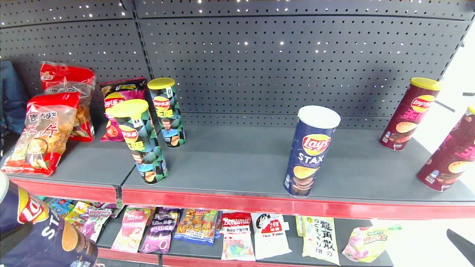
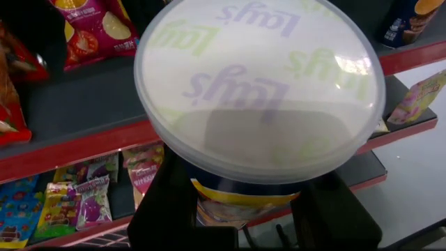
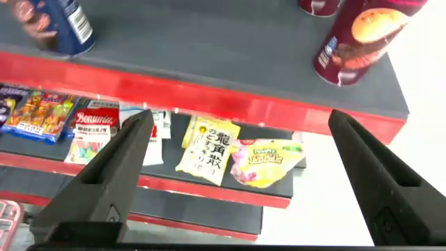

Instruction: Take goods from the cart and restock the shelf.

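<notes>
A long grey metal shelf (image 1: 237, 159) with a red front lip and a perforated dark back panel spans the head view. Low at its left end, in front of and below the lip, a tall dark blue cardboard crisp can with a clear plastic lid (image 1: 44, 233) sits tilted in the left gripper (image 2: 254, 209), whose black fingers (image 2: 174, 209) clamp the can's body from both sides just under the lid. The right gripper (image 3: 240, 118) hangs spread wide with nothing in it, low before the shelf's right end, facing the red lip. On the shelf, a matching upright dark blue can (image 1: 311, 150) stands near the front edge in the middle, with bare board on both sides. Two maroon cans with yellow lids (image 1: 410, 113) (image 1: 447, 152) stand at the right end, two green-patterned cans with yellow lids (image 1: 140, 141) (image 1: 167, 111) left of centre. Two red snack bags (image 1: 41, 133) (image 1: 68, 96) and a purple crisp bag (image 1: 118, 104) lean at the far left. Small sweet packets (image 1: 237, 237) lie in a row on the lower shelf.
</notes>
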Robot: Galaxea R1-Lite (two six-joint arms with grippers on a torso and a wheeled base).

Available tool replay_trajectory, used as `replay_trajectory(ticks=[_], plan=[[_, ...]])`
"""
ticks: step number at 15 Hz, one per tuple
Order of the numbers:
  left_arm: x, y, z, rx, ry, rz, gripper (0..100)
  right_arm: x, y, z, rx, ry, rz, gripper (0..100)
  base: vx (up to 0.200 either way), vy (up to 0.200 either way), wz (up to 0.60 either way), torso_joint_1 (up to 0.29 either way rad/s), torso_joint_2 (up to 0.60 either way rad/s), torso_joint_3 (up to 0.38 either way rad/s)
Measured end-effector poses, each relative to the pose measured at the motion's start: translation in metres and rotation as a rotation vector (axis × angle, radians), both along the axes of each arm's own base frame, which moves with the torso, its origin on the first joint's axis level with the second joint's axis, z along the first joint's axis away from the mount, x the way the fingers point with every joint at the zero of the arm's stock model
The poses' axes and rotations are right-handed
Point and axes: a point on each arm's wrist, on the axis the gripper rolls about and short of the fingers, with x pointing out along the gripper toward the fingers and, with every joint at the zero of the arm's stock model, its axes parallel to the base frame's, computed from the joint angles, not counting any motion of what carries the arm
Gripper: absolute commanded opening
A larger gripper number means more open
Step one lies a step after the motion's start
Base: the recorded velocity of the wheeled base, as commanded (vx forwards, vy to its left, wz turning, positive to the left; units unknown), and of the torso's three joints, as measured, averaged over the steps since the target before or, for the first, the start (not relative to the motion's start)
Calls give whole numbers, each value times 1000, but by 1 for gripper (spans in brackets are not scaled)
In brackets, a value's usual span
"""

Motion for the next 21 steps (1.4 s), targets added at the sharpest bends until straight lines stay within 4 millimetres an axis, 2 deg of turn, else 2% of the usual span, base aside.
replay_trajectory(ticks=[2, 4, 7, 13, 16, 21], plan=[[-1, 0, 0, -2, -7, 2, 0, -14, 2, -5, -17, -32, -4, 100, 0, 0, 0, 0, 0, 0], [-3, 0, 0, -3, -17, 2, 0, -19, 3, -2, -39, -72, -5, 100, 0, 0, 0, 0, 0, 0], [-6, 0, 0, -4, -26, 2, 0, -22, 3, -2, -50, -90, -7, 100, 0, 0, 0, 0, 0, 0], [-7, 0, 0, -3, -33, 1, 0, -23, 4, -8, -63, -77, -4, 100, 0, 0, -600, 6, 4, 1], [-7, 0, 1, -3, -36, 1, 0, -23, 4, -10, -64, -74, -1, 100, 0, 0, 0, 0, 0, 0], [-4, 0, 3, -5, -30, -12, 0, -29, 5, -32, -78, -49, 6, 100, 0, 0, 0, 0, 0, 0]])
